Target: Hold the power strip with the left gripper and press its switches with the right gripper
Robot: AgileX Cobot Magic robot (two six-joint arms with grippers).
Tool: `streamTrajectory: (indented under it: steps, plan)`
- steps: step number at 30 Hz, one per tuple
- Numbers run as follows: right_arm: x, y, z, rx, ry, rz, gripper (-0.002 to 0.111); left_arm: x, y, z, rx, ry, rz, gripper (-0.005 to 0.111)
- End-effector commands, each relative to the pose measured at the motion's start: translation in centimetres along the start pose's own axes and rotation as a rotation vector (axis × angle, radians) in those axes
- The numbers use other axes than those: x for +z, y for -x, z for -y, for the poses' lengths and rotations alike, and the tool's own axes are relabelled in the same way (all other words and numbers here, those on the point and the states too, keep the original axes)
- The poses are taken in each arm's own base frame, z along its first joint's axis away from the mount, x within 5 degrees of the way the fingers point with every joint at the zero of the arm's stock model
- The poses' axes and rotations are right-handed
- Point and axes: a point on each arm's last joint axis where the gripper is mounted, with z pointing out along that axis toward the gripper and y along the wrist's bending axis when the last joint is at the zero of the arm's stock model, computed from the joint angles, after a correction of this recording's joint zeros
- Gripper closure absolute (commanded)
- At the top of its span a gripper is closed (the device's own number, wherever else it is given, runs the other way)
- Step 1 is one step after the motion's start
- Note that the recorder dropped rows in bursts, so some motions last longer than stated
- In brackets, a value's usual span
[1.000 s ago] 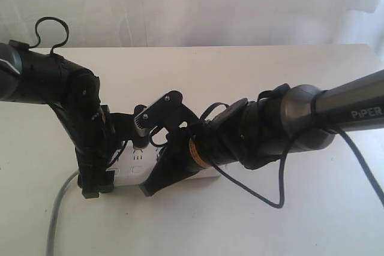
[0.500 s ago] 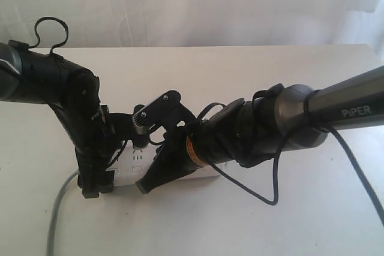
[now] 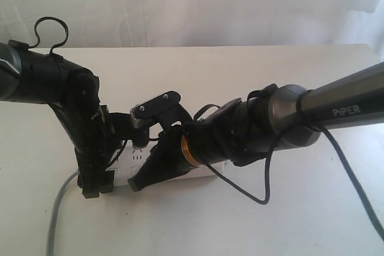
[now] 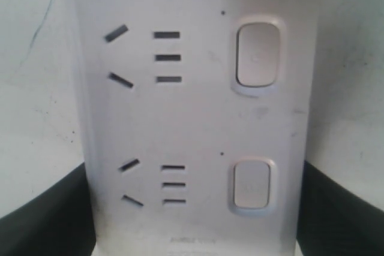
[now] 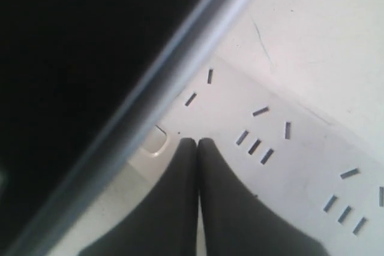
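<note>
The white power strip [image 3: 125,172] lies on the table, mostly hidden under both arms, with its grey cord [image 3: 56,215] trailing off its left end. My left gripper [image 3: 96,187] is shut on that end of the power strip; in the left wrist view its dark fingers [image 4: 42,220] flank the power strip [image 4: 192,118]. Two switches [image 4: 259,54] show there, each beside a socket group. My right gripper [image 3: 139,184] is shut and empty. Its joined tips [image 5: 197,143] rest on the power strip [image 5: 288,166] right beside a switch [image 5: 157,140].
The white table [image 3: 270,226] stretches to the right and front. A black cable [image 3: 264,199] loops down from the right arm. The silver edge of the left gripper's finger plate [image 5: 156,118] runs close beside the right gripper's tips. A pale curtain hangs behind.
My right gripper has slid left along the power strip toward the left gripper. The left arm and the strip have not moved.
</note>
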Motion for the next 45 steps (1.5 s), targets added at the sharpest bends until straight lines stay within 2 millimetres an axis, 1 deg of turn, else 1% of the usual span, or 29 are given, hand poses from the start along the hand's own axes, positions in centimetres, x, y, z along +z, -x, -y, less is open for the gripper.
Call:
streamTrajectory:
  steps: [1,4,9,10,14,21,24,28,31,42,45]
  plan:
    - [0.6,-1.9,0.3,-0.022,-0.022,-0.061,0.108,2.6,-0.8,1.0,0.006,-0.06,-0.05,0.107]
    - [-0.2,-1.5,0.3,-0.025,-0.03,-0.043,0.108,2.6,-0.8,1.0,0.006,-0.06,-0.05,0.107]
    - [-3.2,1.0,0.3,-0.042,-0.092,0.067,0.108,2.6,-0.8,1.0,0.006,-0.06,-0.05,0.107]
    - [-3.3,1.1,0.4,-0.042,-0.099,0.071,0.108,2.6,-0.8,1.0,0.006,-0.058,-0.049,0.107]
    - [-2.6,0.5,0.4,-0.038,-0.091,0.047,0.108,2.6,-0.8,1.0,0.006,-0.057,-0.048,0.107]
    - [-0.7,-1.0,0.7,-0.03,-0.083,-0.019,0.108,2.6,-0.8,1.0,0.006,-0.057,-0.048,0.107]
    - [-0.6,-1.0,0.7,-0.03,-0.083,-0.021,0.108,2.6,-0.8,0.9,0.006,-0.055,-0.047,0.107]
    - [-0.7,-0.1,0.3,-0.031,-0.042,0.004,0.108,2.6,-0.8,0.9,0.006,-0.053,-0.045,0.107]
    - [-0.7,0.5,0.0,0.001,-0.015,0.024,0.108,2.6,-0.8,0.9,0.006,-0.053,-0.045,0.107]
    - [-0.7,0.4,0.0,0.002,-0.017,0.021,0.108,2.6,-0.8,0.9,0.006,-0.055,-0.047,0.107]
    - [-0.7,0.0,0.1,0.004,-0.019,0.008,0.108,2.6,-0.8,0.9,0.006,-0.055,-0.047,0.107]
